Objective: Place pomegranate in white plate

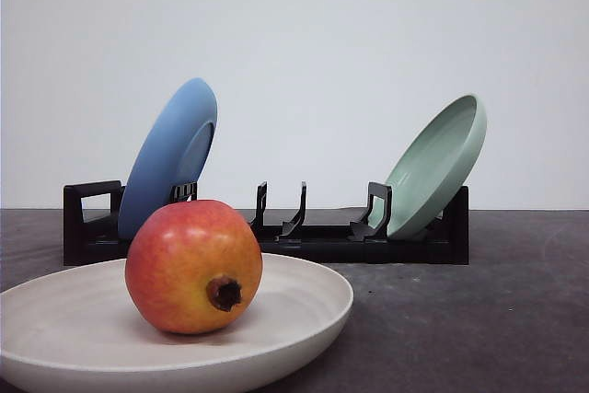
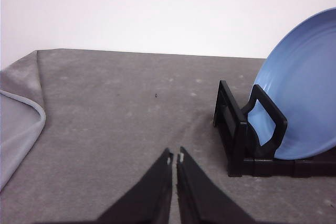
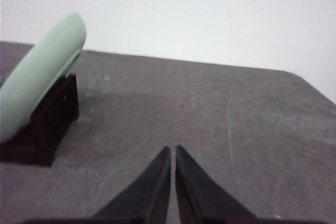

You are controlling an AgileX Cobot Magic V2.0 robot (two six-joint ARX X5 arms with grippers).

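The pomegranate (image 1: pixel 193 266) sits inside the white plate (image 1: pixel 304 319), resting on the plate's shallow floor a little right of its middle in the front view. The plate lies flat on the grey cloth-covered table (image 1: pixel 479 319) at the near edge, and the fruit is the one thing in it.

Behind the plate stands a black dish rack (image 1: pixel 322 232), running across the table. A blue plate (image 1: pixel 170 154) leans on edge in the rack's left end, tilted to the right at its top, its lower part hidden behind the fruit. A pale mint-green plate (image 1: pixel 437 165) leans in the right end, also tilted to the right, with its hollow side facing left. The slots between them hold nothing. Nothing stands between the fruit and the camera, and the rack is apart from the white plate's far rim.

The pomegranate's dark brown crown (image 1: pixel 224 293) points toward the camera, slightly right and a little downward, so its stem-to-crown axis runs roughly front to back and nearly level. The skin is red over the top and left, turning yellow-orange near the crown.

In the left wrist view, the left gripper (image 2: pixel 175 157) has its black fingers pressed together with only a hairline slit between the tips, holding nothing, over bare cloth near the rack's end and the blue plate. In the right wrist view, the right gripper (image 3: pixel 172 150) is likewise closed on nothing, over open cloth, with the mint-green plate and the rack's end off to one side.
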